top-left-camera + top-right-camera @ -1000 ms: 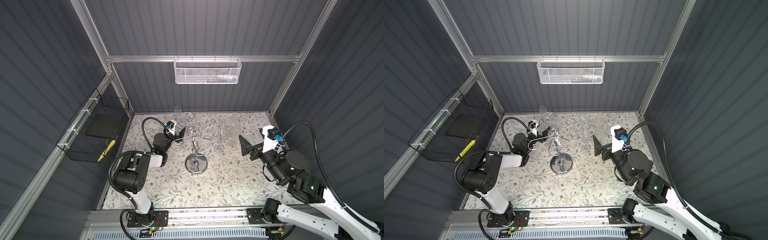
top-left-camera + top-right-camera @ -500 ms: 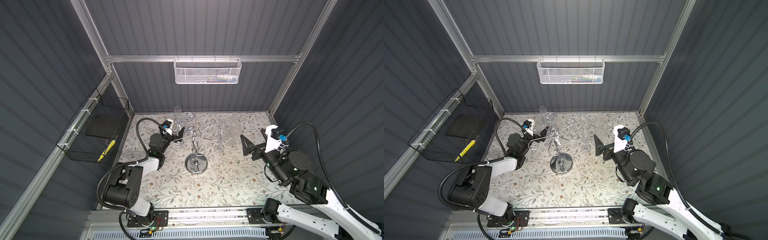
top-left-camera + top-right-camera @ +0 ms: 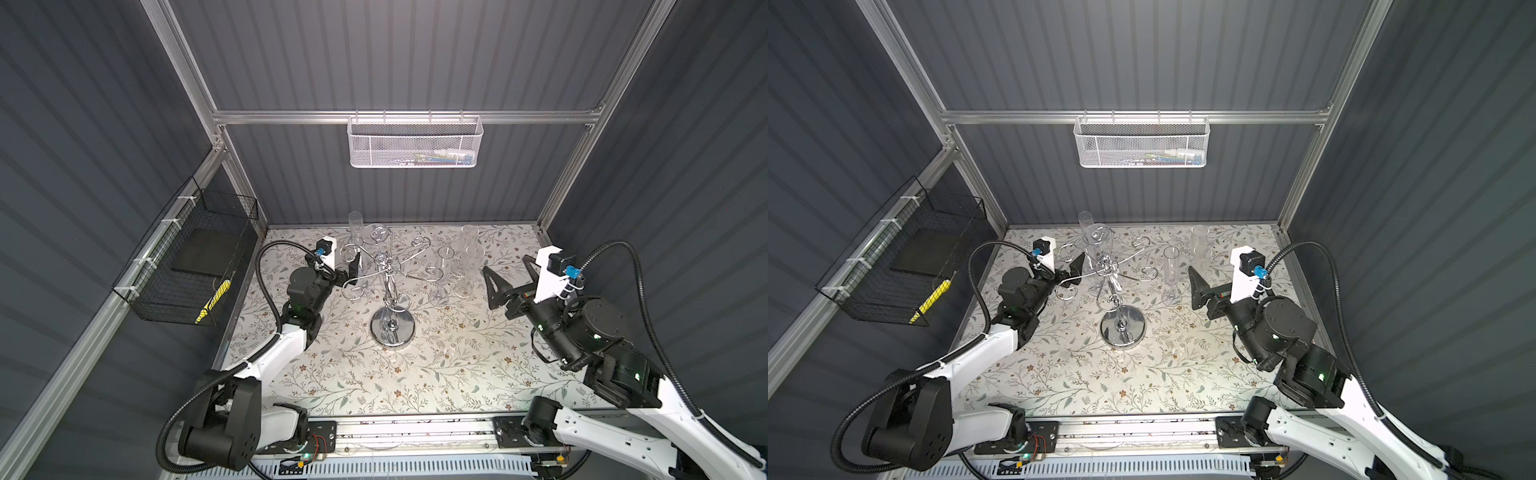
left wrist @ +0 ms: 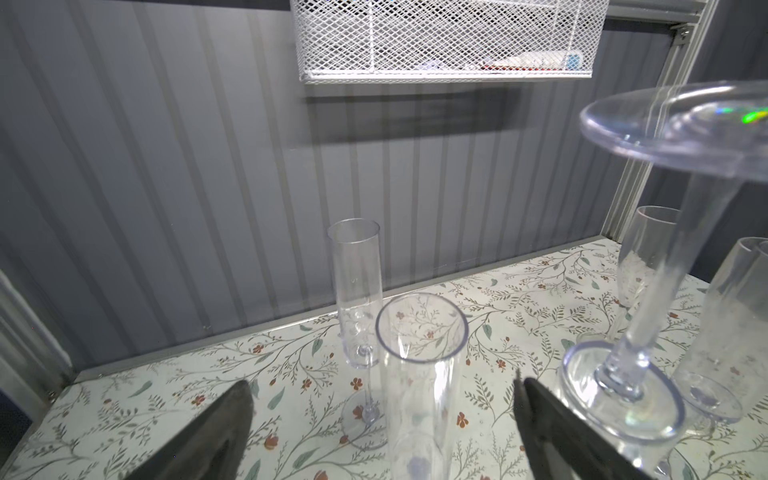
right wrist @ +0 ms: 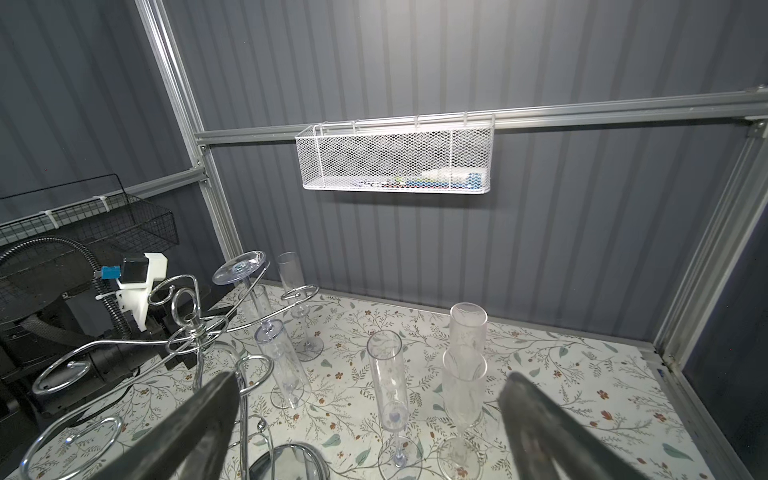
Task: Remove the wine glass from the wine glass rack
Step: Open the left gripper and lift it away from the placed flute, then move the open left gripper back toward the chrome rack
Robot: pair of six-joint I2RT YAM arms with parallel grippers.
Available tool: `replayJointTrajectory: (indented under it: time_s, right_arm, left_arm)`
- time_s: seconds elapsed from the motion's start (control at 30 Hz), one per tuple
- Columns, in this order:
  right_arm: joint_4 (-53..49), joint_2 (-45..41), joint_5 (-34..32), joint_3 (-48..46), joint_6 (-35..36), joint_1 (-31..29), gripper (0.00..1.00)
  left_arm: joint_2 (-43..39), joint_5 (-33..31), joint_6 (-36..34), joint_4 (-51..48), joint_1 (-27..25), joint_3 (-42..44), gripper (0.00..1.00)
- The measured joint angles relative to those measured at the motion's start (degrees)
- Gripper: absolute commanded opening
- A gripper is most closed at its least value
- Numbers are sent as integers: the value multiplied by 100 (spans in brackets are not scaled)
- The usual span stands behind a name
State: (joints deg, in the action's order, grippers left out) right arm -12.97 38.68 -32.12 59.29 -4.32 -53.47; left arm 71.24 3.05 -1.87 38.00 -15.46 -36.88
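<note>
Your wine glass rack [image 3: 392,328] stood upright near the middle of the floral tabletop [image 3: 436,374], round base down. The wine glass [image 3: 376,235] [image 3: 1096,235] hung inverted on the rack, foot uppermost and tilted, at about 11 o'clock from the central stem in both top views; neither arm touched it. Your left end effector [image 3: 351,272] sat at 9 o'clock from the stem, just beside the curled hooks, and it was released: in the left wrist view its fingers [image 4: 208,436] stood wide apart with an upright flute [image 4: 419,365] between them and a clear gap on each side. A second flute [image 4: 357,291] stood beyond it, near the back wall. Your right end effector [image 3: 509,276] sat at 3 o'clock, well apart from the rack, likewise released and holding nothing. Between it and the rack, three flutes [image 3: 444,268] stood on the tabletop. A white mesh basket [image 3: 415,143] hung on the back wall at 12 o'clock; a black wire basket [image 3: 195,266] hung on the side wall at 9 o'clock.
</note>
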Motion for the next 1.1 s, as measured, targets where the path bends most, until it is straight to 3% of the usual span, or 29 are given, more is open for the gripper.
replayJointTrajectory:
  time_s: [0.4, 0.7, 1.1]
  right_arm:
    - [-210, -57, 177, 72, -179, 4, 99]
    - [-260, -155, 243, 85, -328, 4, 99]
    - [-463, -225, 365, 85, -411, 9, 99]
  left_arm:
    - [-1036, -944, 315, -2105, 7, -153, 100]
    - [-1248, -1316, 426, -4089, 157, -1488, 100]
    - [-879, -1335, 542, -5641, 282, -3458, 99]
